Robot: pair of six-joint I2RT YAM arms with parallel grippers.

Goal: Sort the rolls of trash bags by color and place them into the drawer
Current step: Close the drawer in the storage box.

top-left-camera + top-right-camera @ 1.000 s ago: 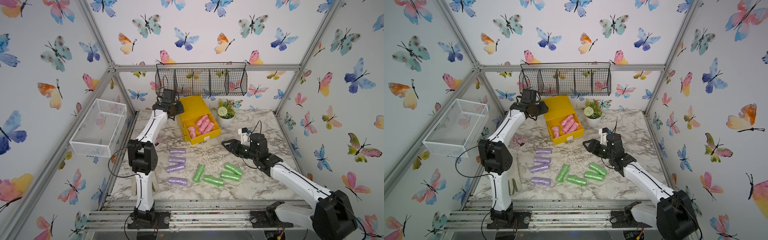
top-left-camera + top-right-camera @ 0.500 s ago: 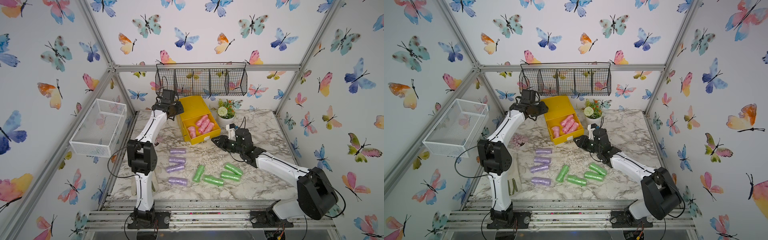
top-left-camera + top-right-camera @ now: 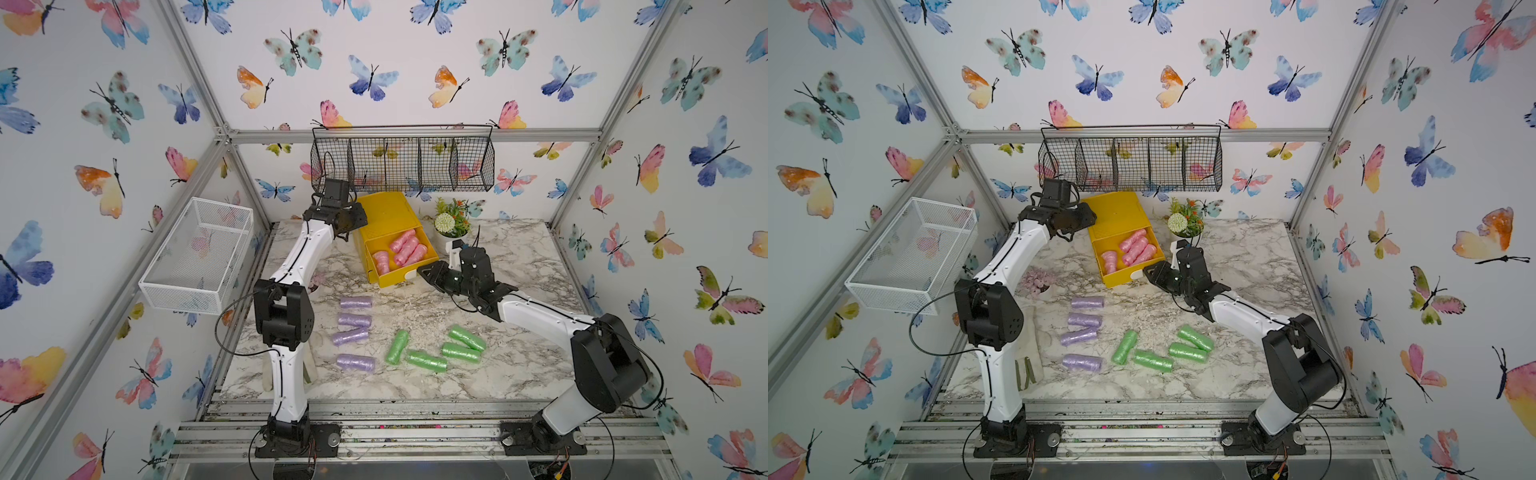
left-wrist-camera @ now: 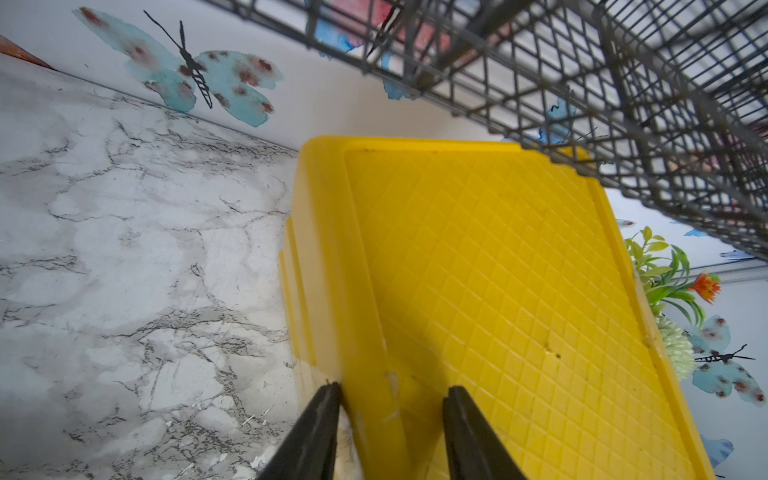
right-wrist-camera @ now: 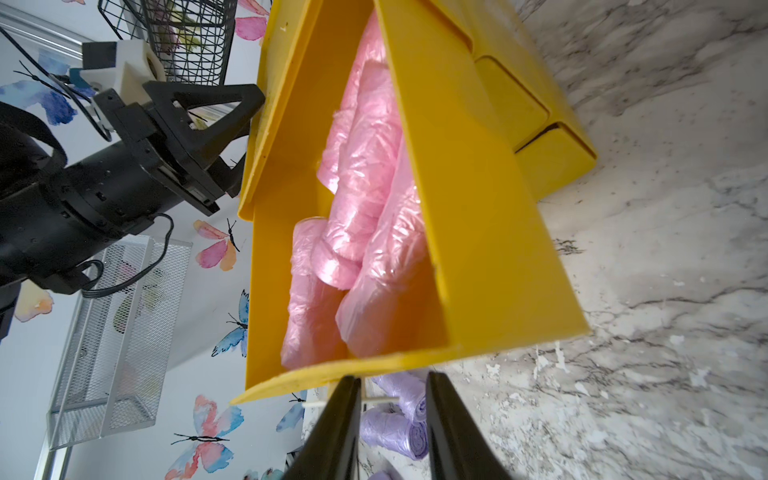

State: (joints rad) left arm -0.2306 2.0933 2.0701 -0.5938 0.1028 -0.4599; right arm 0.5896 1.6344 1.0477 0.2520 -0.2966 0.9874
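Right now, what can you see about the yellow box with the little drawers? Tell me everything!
The yellow chest is a shiny plastic cube with a diamond-patterned top. It stands at the back of the marble table, below the black wire basket. Its top drawer is pulled out, with four pink rolls inside. The two lower drawers look closed. The left claw pinches the rim of its top, and the right claw sits at the open drawer's white handle.
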